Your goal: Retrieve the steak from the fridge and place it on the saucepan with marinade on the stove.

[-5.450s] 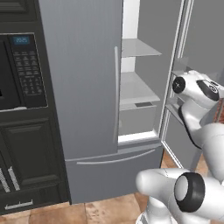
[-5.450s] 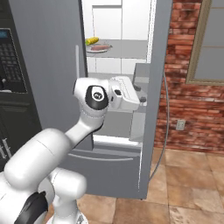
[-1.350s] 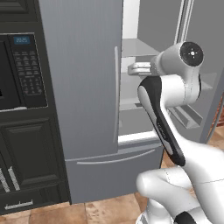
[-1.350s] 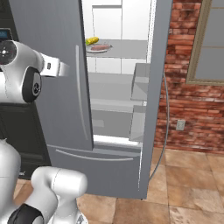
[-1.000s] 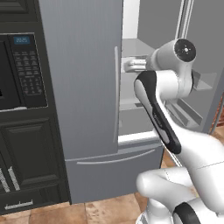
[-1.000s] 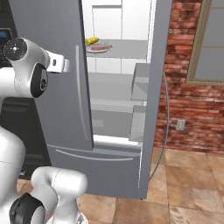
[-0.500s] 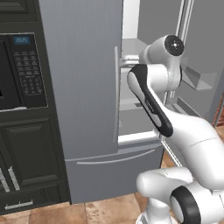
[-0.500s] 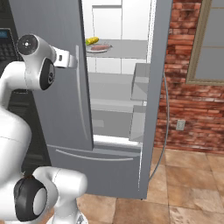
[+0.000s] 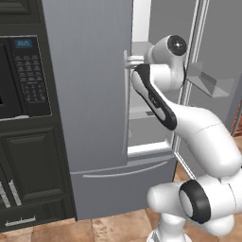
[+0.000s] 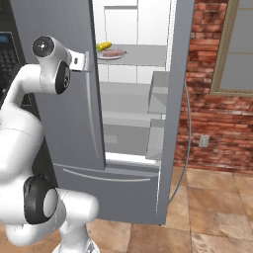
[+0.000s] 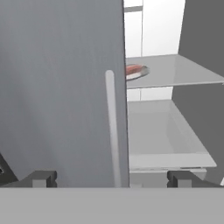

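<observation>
Hand view: gripper (image 11: 112,178) wide (empty)

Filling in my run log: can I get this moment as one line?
phase: reaching for left door handle | gripper: open, short of handle | fridge: right door open, left shut | steak: on plate, upper shelf

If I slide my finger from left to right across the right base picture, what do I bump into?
Robot arm → closed fridge door → steak on its shelf → open fridge door → brick wall → window.
</observation>
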